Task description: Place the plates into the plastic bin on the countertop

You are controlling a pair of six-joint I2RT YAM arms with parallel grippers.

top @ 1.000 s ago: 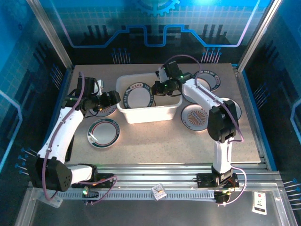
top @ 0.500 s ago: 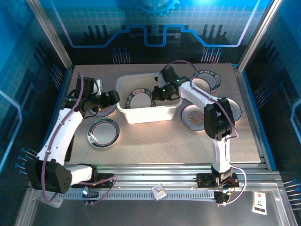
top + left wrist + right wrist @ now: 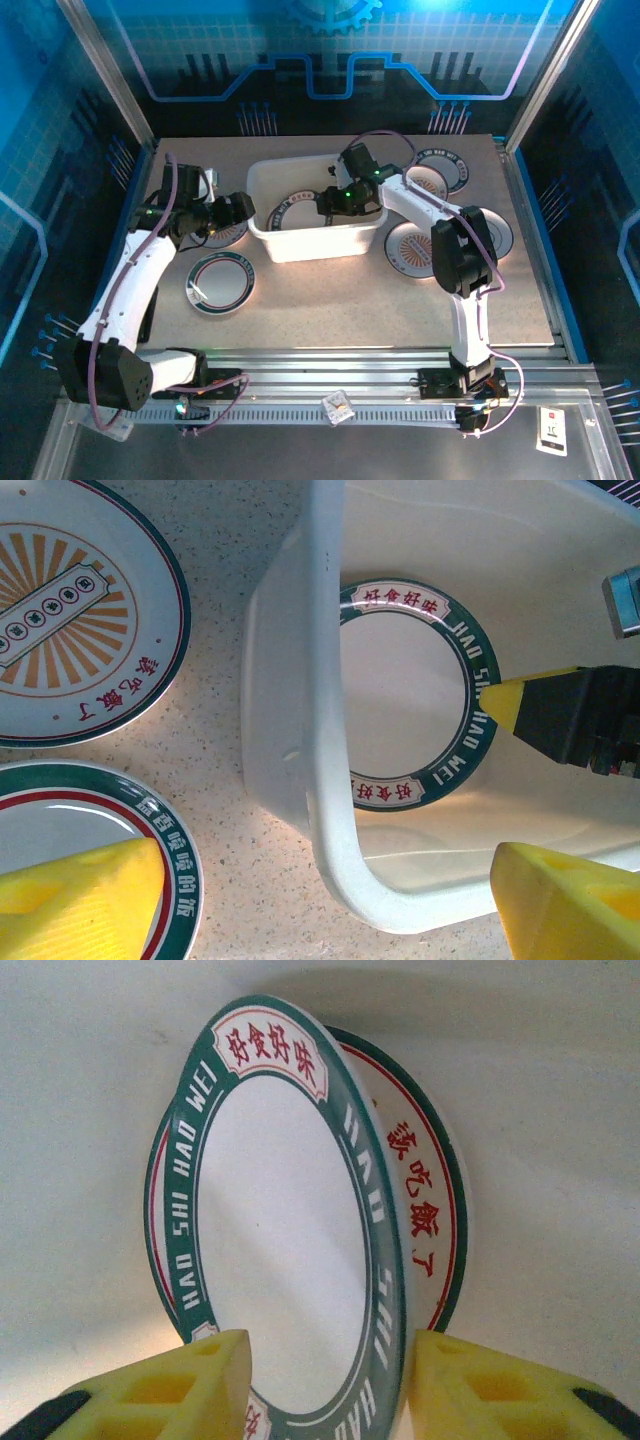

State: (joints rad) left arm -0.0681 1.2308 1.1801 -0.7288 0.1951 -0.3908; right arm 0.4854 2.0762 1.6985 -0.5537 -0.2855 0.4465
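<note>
The right tool (image 3: 325, 1390) stands partly open astride a tilted plate (image 3: 280, 1230) in the plastic bin (image 3: 80, 1080); the left tool (image 3: 320, 900) stands wide open over the bin's left wall.

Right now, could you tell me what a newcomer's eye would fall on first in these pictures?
Probably the white plastic bin in the middle of the countertop, where the right arm's yellow fingers stand either side of a green-rimmed plate that is tilted against a second plate inside. Next come the plates lying around the bin: a green-rimmed one at its front left and an orange-patterned one to its right.
</note>
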